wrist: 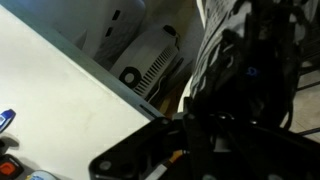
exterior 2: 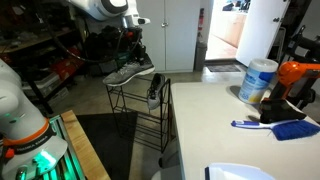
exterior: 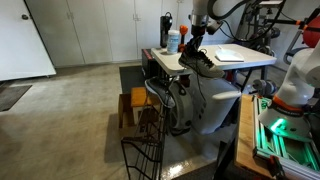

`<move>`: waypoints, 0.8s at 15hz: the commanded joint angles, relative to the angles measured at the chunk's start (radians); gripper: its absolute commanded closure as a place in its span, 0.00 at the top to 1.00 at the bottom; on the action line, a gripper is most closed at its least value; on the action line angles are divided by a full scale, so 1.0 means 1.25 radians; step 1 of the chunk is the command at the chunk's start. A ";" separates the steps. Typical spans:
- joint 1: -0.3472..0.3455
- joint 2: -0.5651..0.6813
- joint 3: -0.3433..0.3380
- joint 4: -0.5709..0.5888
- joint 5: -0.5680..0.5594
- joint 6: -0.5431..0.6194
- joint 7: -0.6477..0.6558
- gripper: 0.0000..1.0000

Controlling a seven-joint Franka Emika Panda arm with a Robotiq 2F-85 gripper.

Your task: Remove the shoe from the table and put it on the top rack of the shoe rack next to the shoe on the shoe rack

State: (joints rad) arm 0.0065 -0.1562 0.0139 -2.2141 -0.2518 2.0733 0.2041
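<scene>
While it hangs in the air left of centre in an exterior view, the small dark grey shoe with a paler sole point(exterior 2: 128, 72) is gripped from above by the black gripper point(exterior 2: 130, 57), whose jaws are closed tight on its upper part. Just below it stands the low dark wire shoe rack point(exterior 2: 138, 112), with a second dark shoe point(exterior 2: 155, 90) on its top tier. At lower right, the white-topped folding surface point(exterior 2: 225, 125) carries a white and blue bottle point(exterior 2: 258, 80).
</scene>
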 commanded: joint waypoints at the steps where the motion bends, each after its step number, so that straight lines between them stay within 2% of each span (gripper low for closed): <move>1: -0.006 0.000 0.005 0.001 0.001 -0.002 -0.005 0.07; 2: -0.007 0.000 0.004 0.001 0.001 -0.002 -0.007 0.04; 6: 0.019 -0.013 0.038 -0.054 -0.054 0.151 -0.062 0.04; 9: 0.033 0.014 0.055 -0.096 -0.068 0.301 -0.103 0.04; 12: 0.044 0.046 0.056 -0.141 -0.055 0.441 -0.197 0.04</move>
State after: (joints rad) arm 0.0524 -0.1256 0.0892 -2.3410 -0.3103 2.4866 0.0606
